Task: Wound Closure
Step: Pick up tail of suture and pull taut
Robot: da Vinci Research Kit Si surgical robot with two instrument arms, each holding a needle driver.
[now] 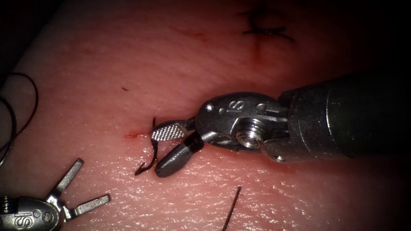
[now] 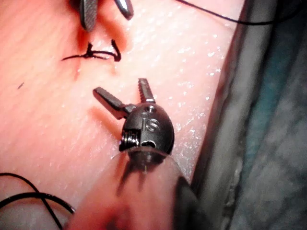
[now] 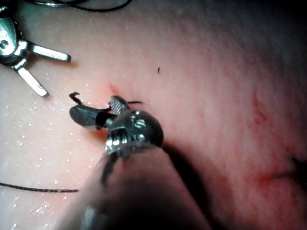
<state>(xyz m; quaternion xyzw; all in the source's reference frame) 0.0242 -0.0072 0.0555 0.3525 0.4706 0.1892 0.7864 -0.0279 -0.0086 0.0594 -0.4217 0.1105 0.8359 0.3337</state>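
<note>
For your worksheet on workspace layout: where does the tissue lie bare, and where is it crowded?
Bare tissue lies between the thread loop and the finished stitch. It is crowded where the right tool, open, straddles the knot's cut ends, with the open left tool close by.

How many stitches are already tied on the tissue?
2: one stitch far up the tissue, another at the right end effector. More may be hidden.
</note>
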